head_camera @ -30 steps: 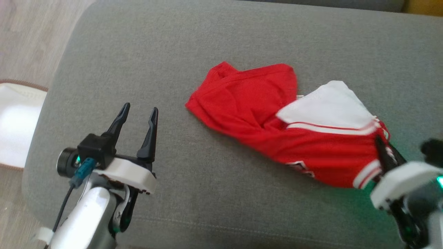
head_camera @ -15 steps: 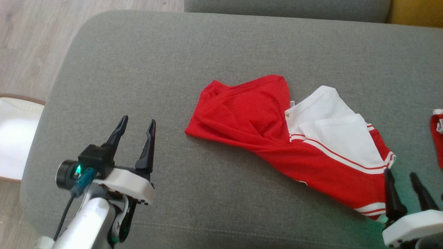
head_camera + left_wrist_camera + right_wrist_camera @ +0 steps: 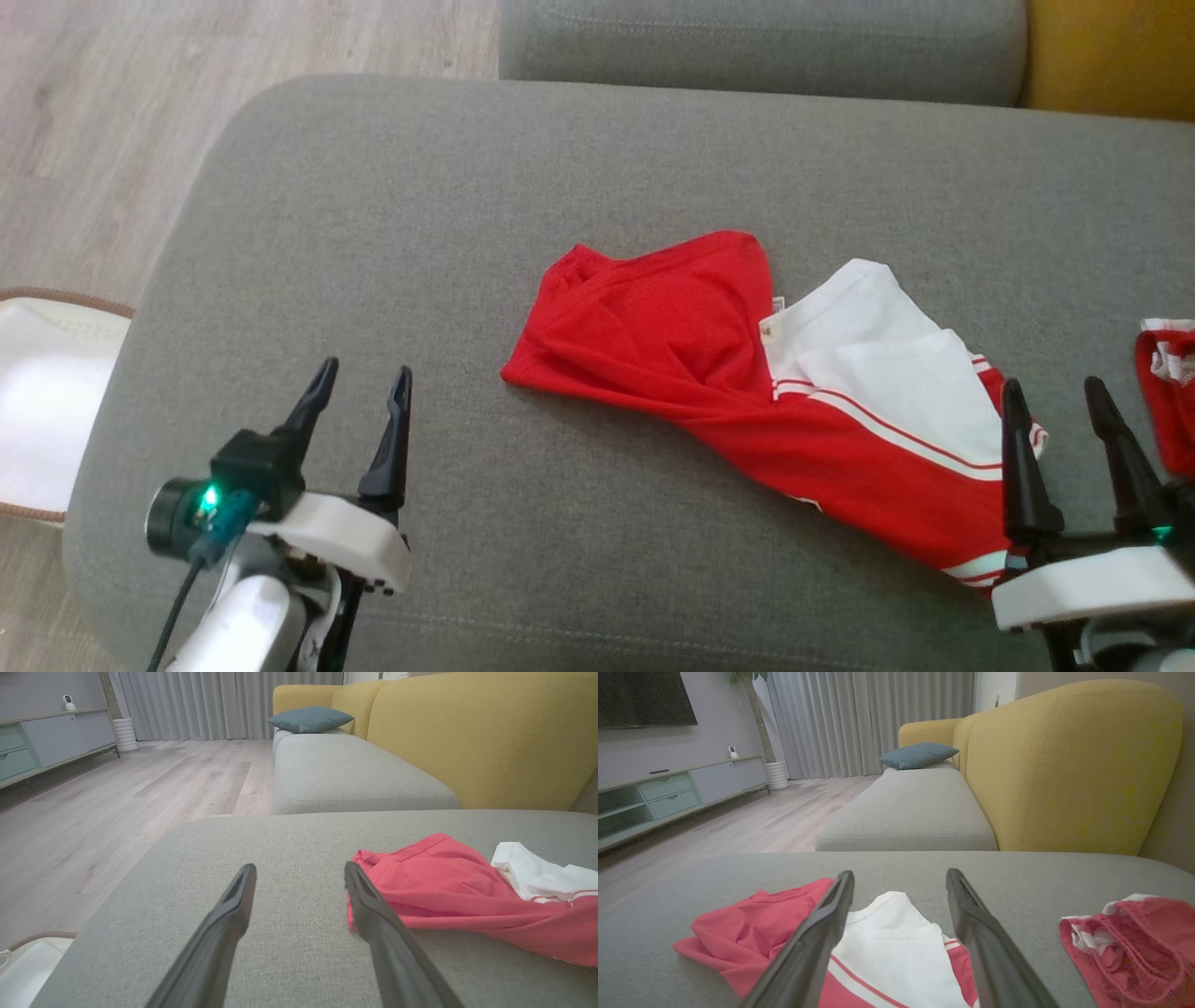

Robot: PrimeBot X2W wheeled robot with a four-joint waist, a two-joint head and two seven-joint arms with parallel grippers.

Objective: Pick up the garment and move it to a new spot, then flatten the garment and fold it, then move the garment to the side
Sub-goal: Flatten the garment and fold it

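Observation:
A red garment with a white panel and white stripes (image 3: 747, 392) lies rumpled on the grey sofa cushion (image 3: 467, 233), part folded over itself. In the left wrist view the garment (image 3: 444, 891) lies to the right of my fingers. My left gripper (image 3: 359, 387) is open at the lower left, well away from the cloth. At the lower right, my right gripper (image 3: 1050, 397) is open, just above the garment's striped corner, with nothing between its fingers. From the right wrist, the garment (image 3: 896, 938) spreads below the gripper (image 3: 900, 879).
A second red and white garment (image 3: 1167, 383) lies at the right edge, also seen as a red and white garment (image 3: 1134, 942) from the right wrist. A white basket (image 3: 47, 392) stands on the floor at left. A yellow backrest (image 3: 1064, 765) rises behind the cushions.
My right gripper has let go of the garment's striped corner, opened and pulled back; the garment has settled flatter. The head camera has shifted, showing more of the far cushion.

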